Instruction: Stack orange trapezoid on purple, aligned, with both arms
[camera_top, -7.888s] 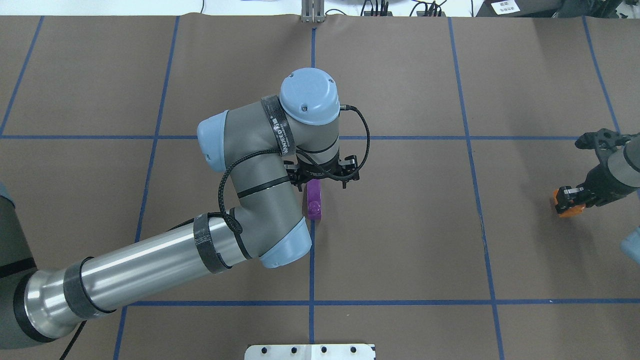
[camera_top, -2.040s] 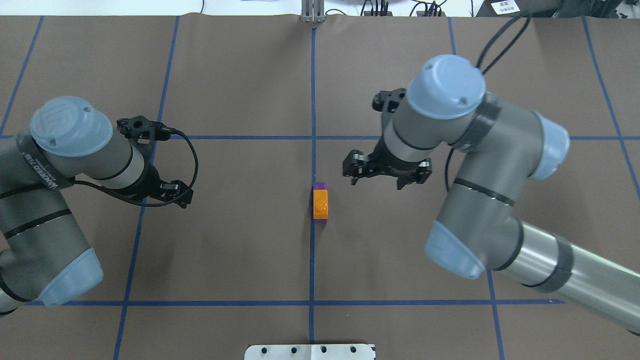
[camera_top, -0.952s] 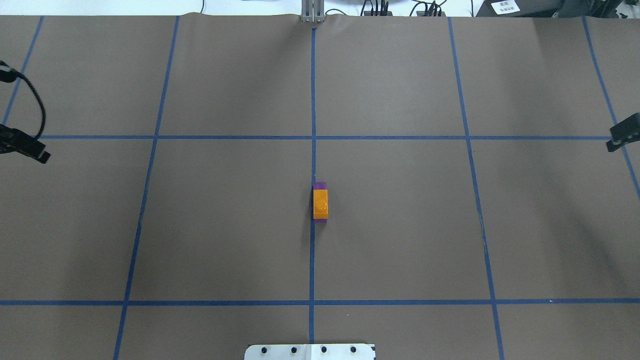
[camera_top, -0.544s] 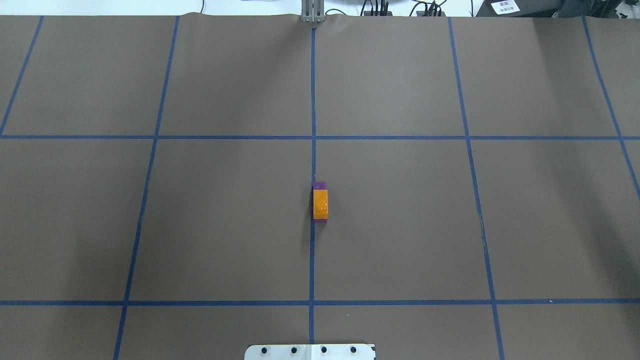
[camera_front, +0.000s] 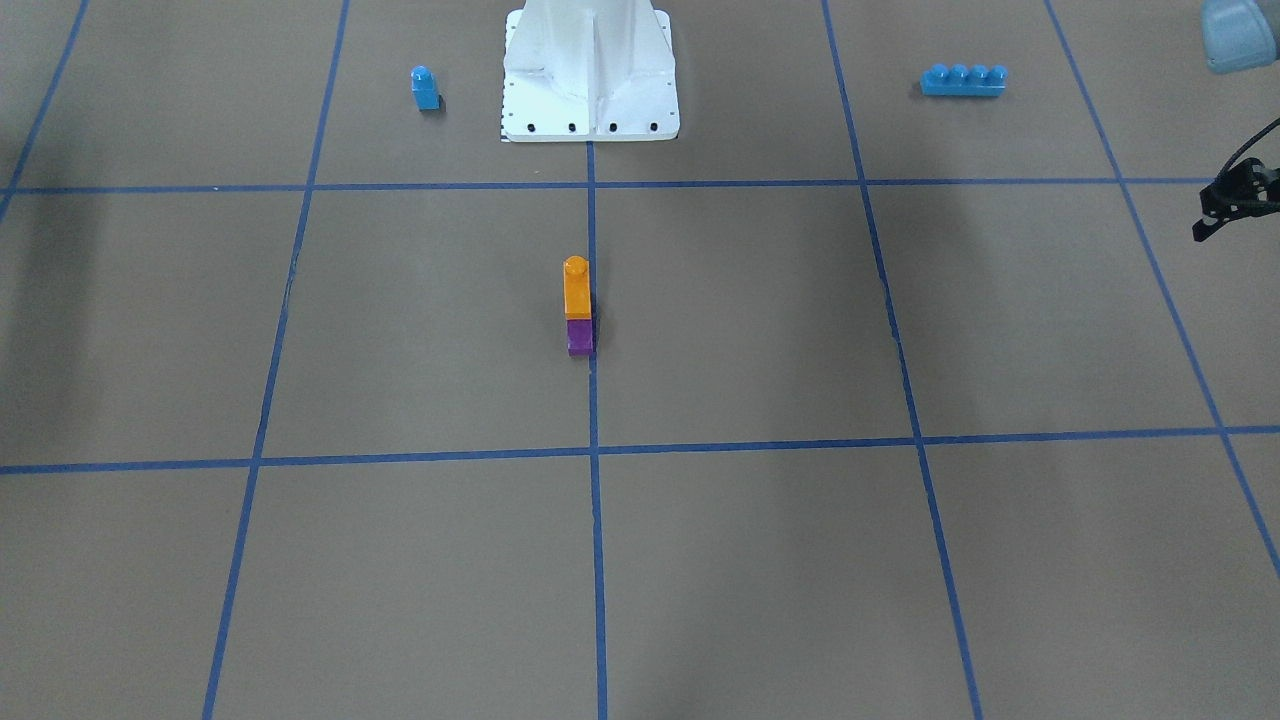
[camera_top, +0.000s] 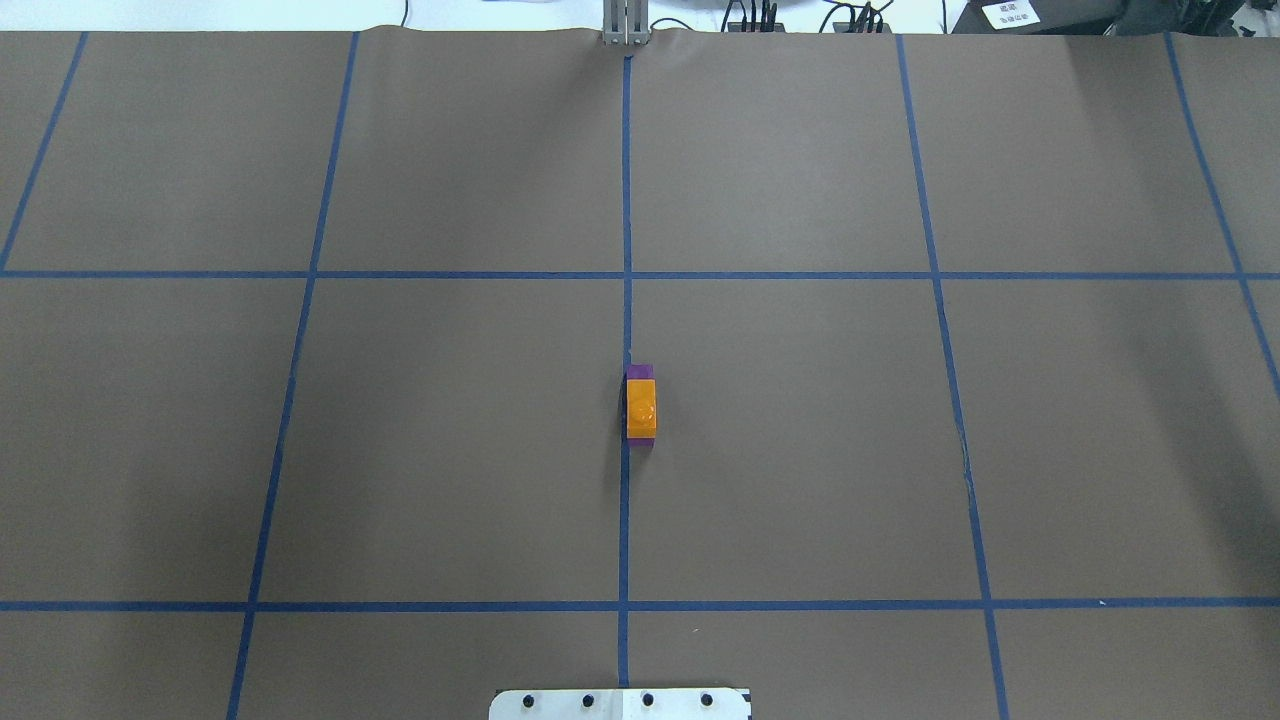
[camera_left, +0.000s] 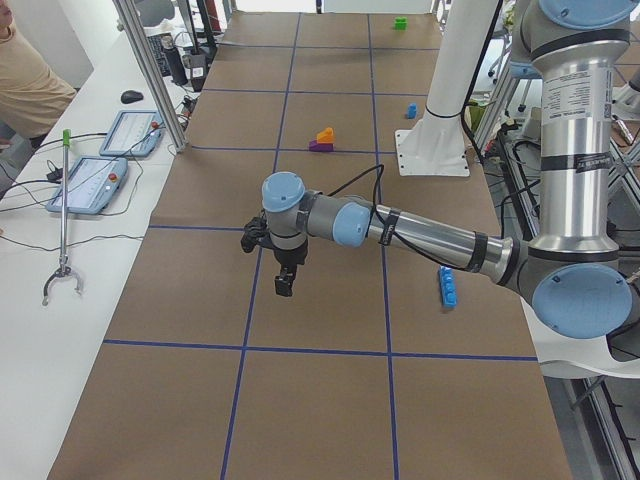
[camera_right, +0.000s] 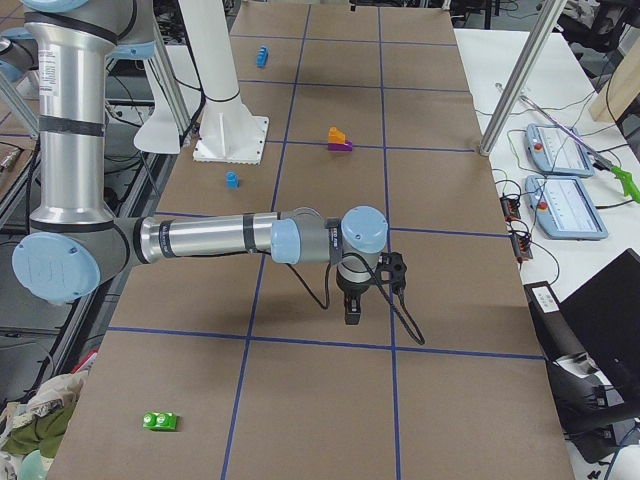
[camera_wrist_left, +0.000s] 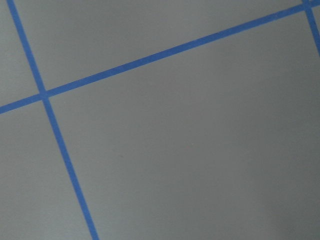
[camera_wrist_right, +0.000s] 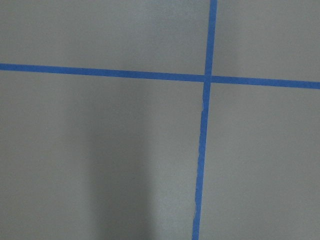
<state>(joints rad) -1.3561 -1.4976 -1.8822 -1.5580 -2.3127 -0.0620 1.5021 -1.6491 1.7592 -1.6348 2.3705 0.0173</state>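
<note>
Since two seconds ago my left arm (camera_left: 430, 238) and right arm (camera_right: 200, 238) have swung out of the overhead view. Orange trapezoid (camera_top: 641, 408) sits on the purple block (camera_top: 642, 371) at the centre of the tabletop (camera_top: 800, 450). Stacking looks finished; retreating well means staying clear of it. Left end effector (camera_left: 284, 280) and right end effector (camera_right: 351, 305) hold nothing visible; the left is wide open, and I cannot tell how far open the right one is.

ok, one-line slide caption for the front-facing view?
Orange trapezoid stacked on purple block; small blue block and four-stud blue brick sit apart, either side of the robot base.
</note>
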